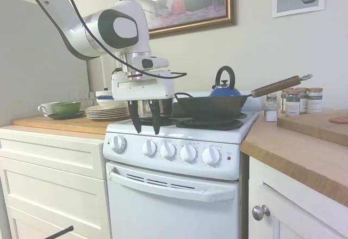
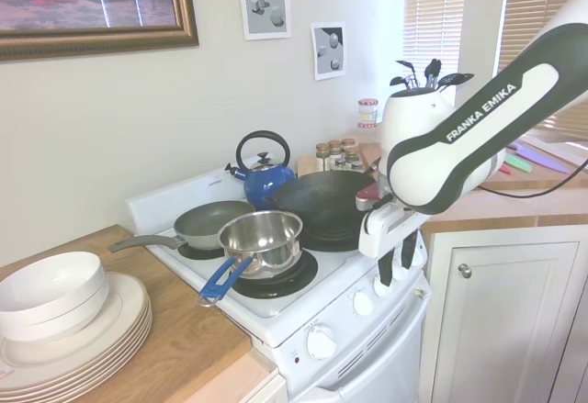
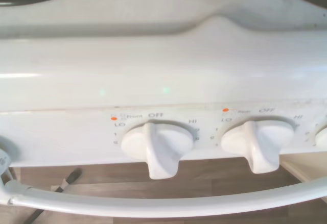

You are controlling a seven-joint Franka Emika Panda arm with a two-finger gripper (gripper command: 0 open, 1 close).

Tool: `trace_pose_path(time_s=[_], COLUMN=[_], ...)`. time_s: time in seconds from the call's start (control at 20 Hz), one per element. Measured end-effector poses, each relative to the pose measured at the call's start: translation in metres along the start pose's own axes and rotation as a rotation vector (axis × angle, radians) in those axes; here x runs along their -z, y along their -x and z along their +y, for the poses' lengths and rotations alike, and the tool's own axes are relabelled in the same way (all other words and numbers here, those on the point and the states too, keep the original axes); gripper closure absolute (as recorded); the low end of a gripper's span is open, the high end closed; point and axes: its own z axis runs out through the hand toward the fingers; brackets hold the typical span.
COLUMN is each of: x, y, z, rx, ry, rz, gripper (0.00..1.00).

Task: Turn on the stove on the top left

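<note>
The white stove [image 1: 179,133] stands between wooden counters, with five round white knobs along its front panel and a small red light [image 1: 228,158] at the right end. My gripper [image 1: 147,131] hangs open just above and in front of the panel, over the second knob [image 1: 149,147] from the left, touching nothing. In the second exterior view the gripper [image 2: 396,274] hovers by the stove's front edge above the knobs [image 2: 364,304]. The wrist view shows a knob [image 3: 158,145] marked Front and a knob [image 3: 258,140] marked Rear, both at OFF, with the oven-door handle [image 3: 153,201] below them.
On the burners sit a steel saucepan [image 2: 262,238] with a blue handle, a frying pan [image 2: 211,222], a black wok [image 1: 212,107] with a wooden handle and a blue kettle [image 1: 225,89]. Plates [image 1: 106,111] and bowls stand on the left counter, spice jars [image 1: 296,102] on the right one.
</note>
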Motion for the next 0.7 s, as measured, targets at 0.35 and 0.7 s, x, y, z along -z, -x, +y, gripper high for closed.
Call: trace_pose_path(time_s=[0.35,0.7], x=[0.001,-0.005], y=[-0.005,-0.013], z=[0.000,0.002], rx=[-0.010,-0.017], ry=[0.007,0.017], rz=[0.013,0.015], gripper=[1.00,1.00])
